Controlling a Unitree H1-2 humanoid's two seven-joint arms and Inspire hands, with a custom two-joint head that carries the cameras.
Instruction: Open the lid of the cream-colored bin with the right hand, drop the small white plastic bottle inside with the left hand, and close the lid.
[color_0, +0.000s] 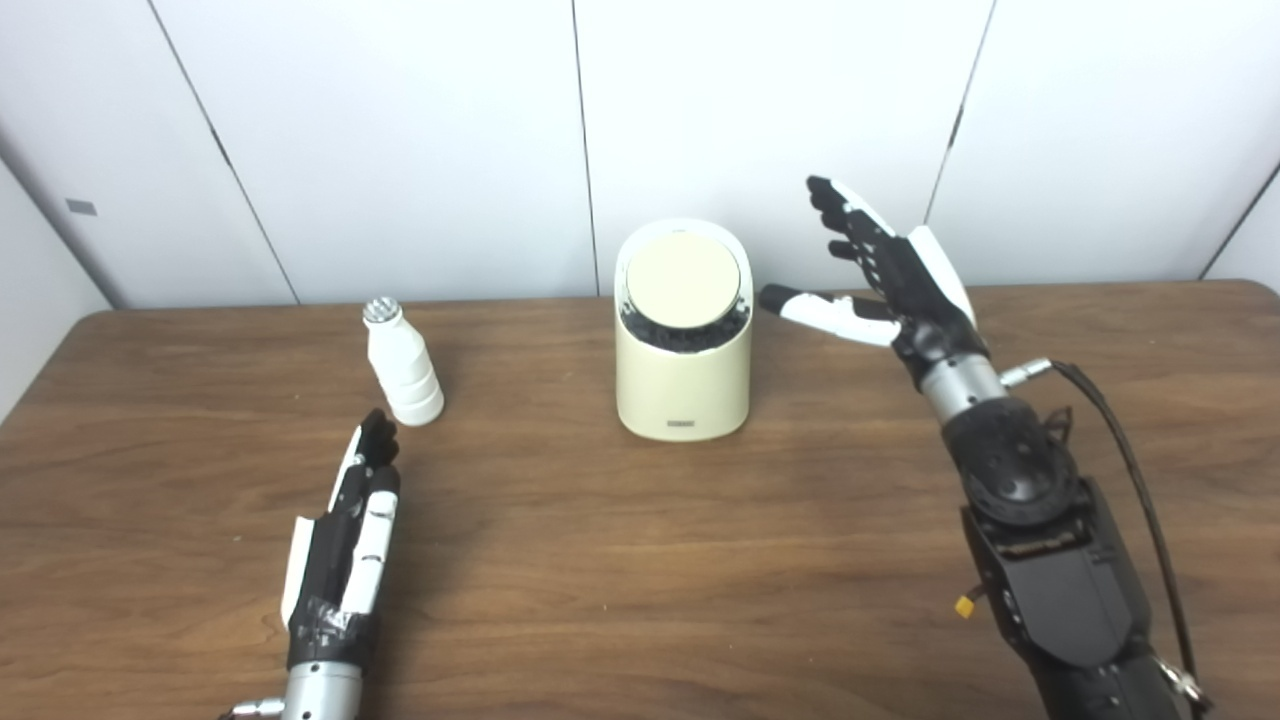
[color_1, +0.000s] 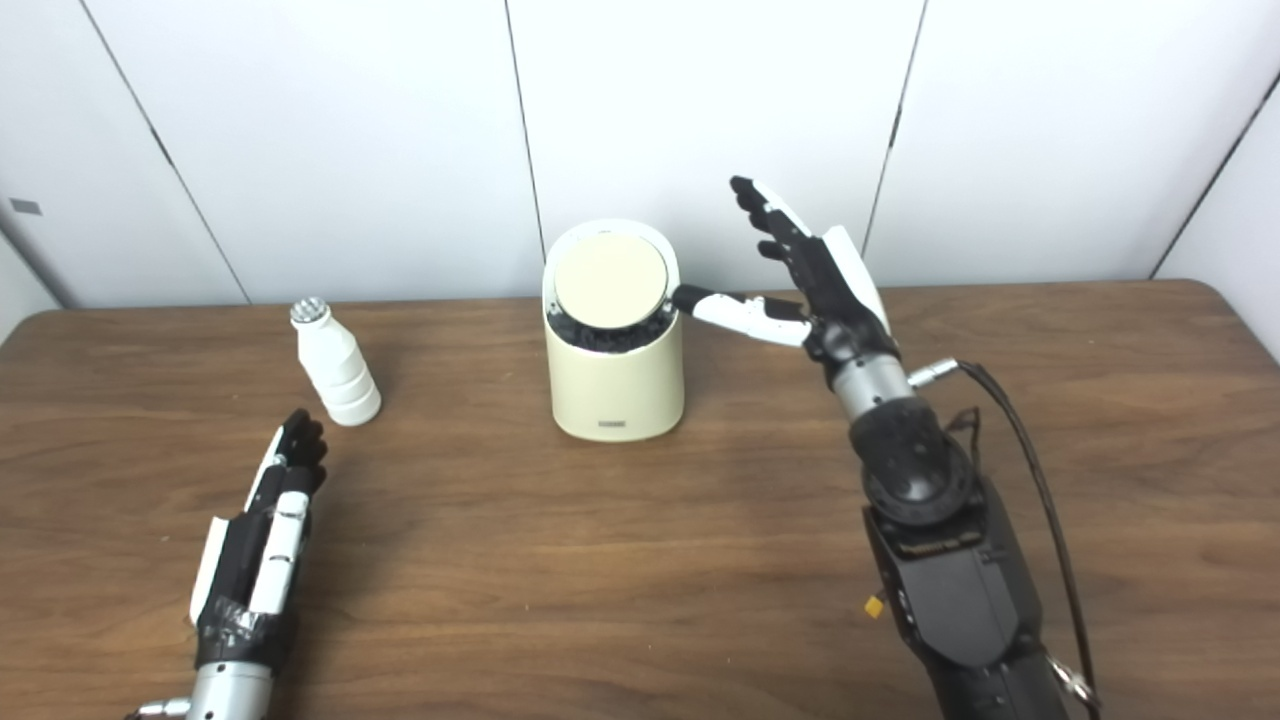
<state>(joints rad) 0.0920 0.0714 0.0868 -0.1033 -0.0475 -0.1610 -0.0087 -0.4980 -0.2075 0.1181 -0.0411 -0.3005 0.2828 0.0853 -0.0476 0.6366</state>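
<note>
bins: 1 cream-colored bin (color_0: 683, 385) | bottles: 1 white bottle (color_0: 404, 368) | hands: 2 | tables: 1 wooden table (color_0: 640, 560)

A brown wood-grain table (color_0: 640, 560) — behind it, a white panelled wall (color_0: 400, 130) with dark seams.

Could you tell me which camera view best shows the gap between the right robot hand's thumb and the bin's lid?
The left eye view: the right robot hand shows table between its thumb and the bin. In the right eye view, the thumb tip meets the lid edge.
</note>
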